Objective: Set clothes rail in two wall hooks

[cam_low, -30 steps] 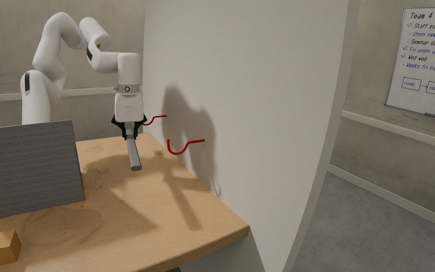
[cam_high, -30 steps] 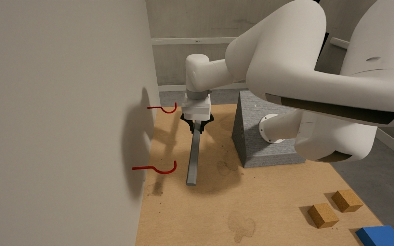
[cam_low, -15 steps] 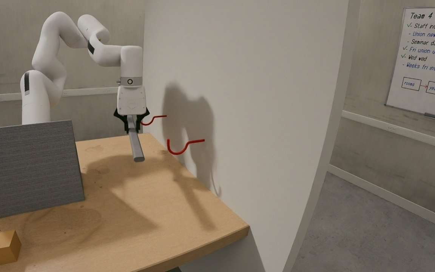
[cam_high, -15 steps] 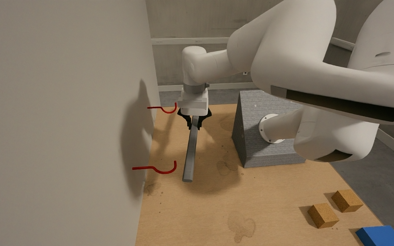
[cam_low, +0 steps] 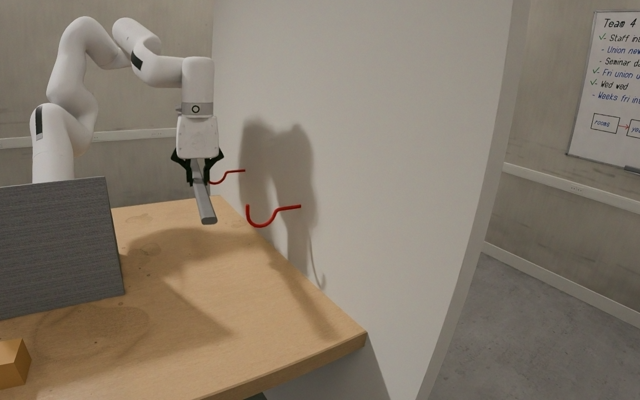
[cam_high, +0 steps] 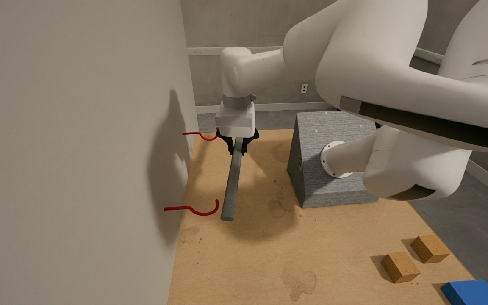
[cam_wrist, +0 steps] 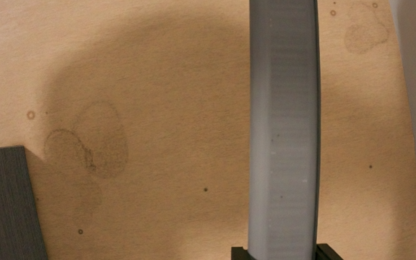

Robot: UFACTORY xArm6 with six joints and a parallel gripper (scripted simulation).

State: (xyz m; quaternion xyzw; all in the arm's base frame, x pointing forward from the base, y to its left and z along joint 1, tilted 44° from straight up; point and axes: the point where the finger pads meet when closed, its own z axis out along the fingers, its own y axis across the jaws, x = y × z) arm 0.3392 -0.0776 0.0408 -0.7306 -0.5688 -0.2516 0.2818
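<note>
A long grey metal rail (cam_high: 232, 178) is clamped at one end by the black tool (cam_high: 237, 145), held above the wooden counter (cam_high: 336, 235) beside two red wall hooks (cam_high: 194, 209).

Rail (cam_high: 232, 180): held in gripper (cam_high: 237, 145) above table (cam_high: 336, 242), beside two wall hooks (cam_high: 200, 209), (cam_high: 202, 135); cubes (cam_high: 399, 267) close together.

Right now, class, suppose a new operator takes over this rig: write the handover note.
Gripper: shut on one end of the grey rail.
Rail: in the air above the table, roughly level, beside the wall, not touching either hook.
Hooks: near hook and far hook both hold nothing.
Done: rail picked up and brought to the hooks.
Left: move it over both hooks, lower it in, let go.
</note>
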